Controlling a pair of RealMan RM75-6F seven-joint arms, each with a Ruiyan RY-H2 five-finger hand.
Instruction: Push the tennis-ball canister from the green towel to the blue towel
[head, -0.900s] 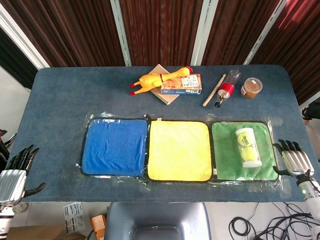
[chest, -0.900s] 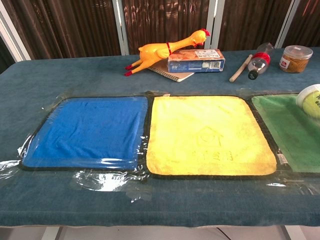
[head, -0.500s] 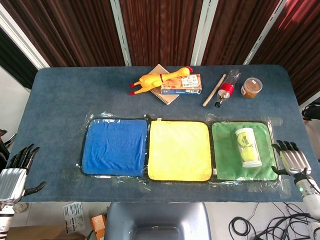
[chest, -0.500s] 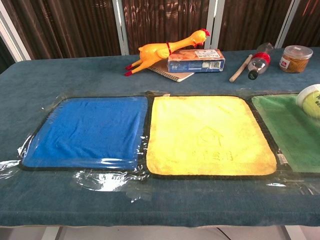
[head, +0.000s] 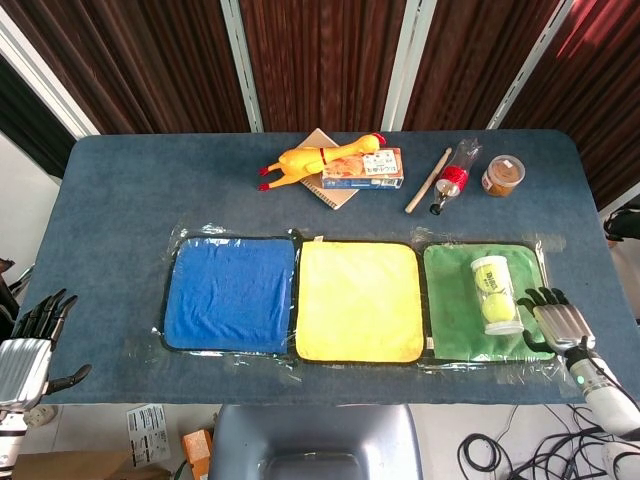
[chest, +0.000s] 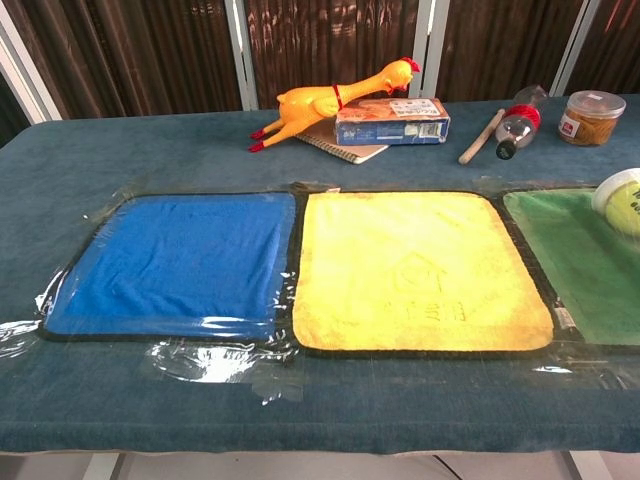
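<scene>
The clear tennis-ball canister (head: 496, 293) lies on its side on the green towel (head: 450, 310), two yellow balls inside; its end shows at the right edge of the chest view (chest: 622, 198). My right hand (head: 558, 322) hovers at the green towel's (chest: 585, 265) right edge, just right of the canister's near end, fingers spread and holding nothing. The blue towel (head: 230, 294) (chest: 175, 260) lies flat at the left, with the yellow towel (head: 358, 300) between. My left hand (head: 30, 345) hangs off the table's left front corner, fingers apart and empty.
Along the table's far side sit a rubber chicken (head: 315, 160), a box on a notebook (head: 365, 170), a wooden stick (head: 428, 180), a bottle (head: 455, 175) and a jar (head: 502, 175). Clear tape lies wrinkled over the towels' edges.
My right hand has moved left and slightly toward me, from beyond the towel's right edge to just beside the canister. The canister and left hand have not moved.
</scene>
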